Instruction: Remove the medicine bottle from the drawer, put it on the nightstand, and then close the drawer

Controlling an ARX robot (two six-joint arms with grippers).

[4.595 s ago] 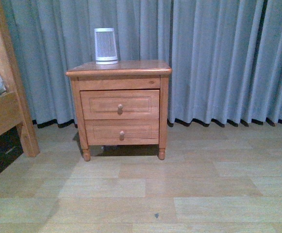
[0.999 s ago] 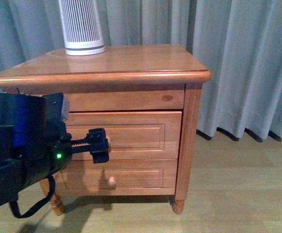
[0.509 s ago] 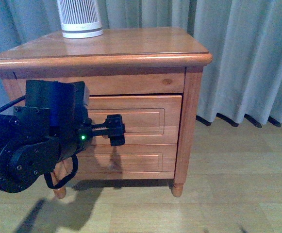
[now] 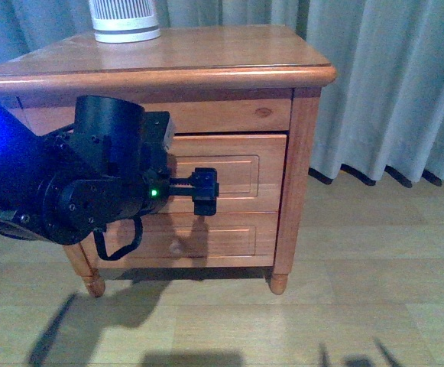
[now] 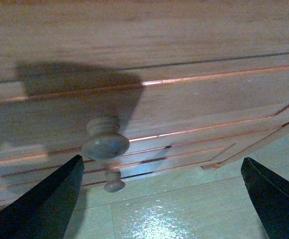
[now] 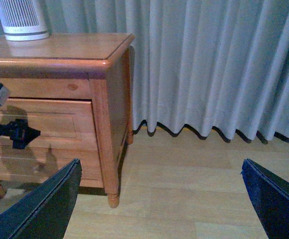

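Observation:
The nightstand point(image 4: 206, 53) stands close ahead with both drawers shut. The taller upper drawer point(image 4: 244, 174) is the task's drawer, and the medicine bottle is hidden from every view. My left gripper point(image 4: 205, 191) is open just in front of the drawer's panel. In the left wrist view its round knob point(image 5: 106, 141) sits near one finger point(image 5: 45, 204), off to the side of the gap, with nothing between the jaws point(image 5: 159, 199). My right gripper point(image 6: 159, 204) is open over the floor, to the right of the nightstand point(image 6: 99, 99).
A tall white ribbed cylinder point(image 4: 124, 19) stands on the back left of the top. The lower drawer's knob point(image 4: 177, 246) shows under my left arm. Grey curtains point(image 4: 390, 84) hang behind and to the right, with wooden floor point(image 4: 359, 306) in front.
The nightstand has grown nearer in the front view. My left arm has reached forward and to the right, bringing its open gripper up to the upper drawer's front.

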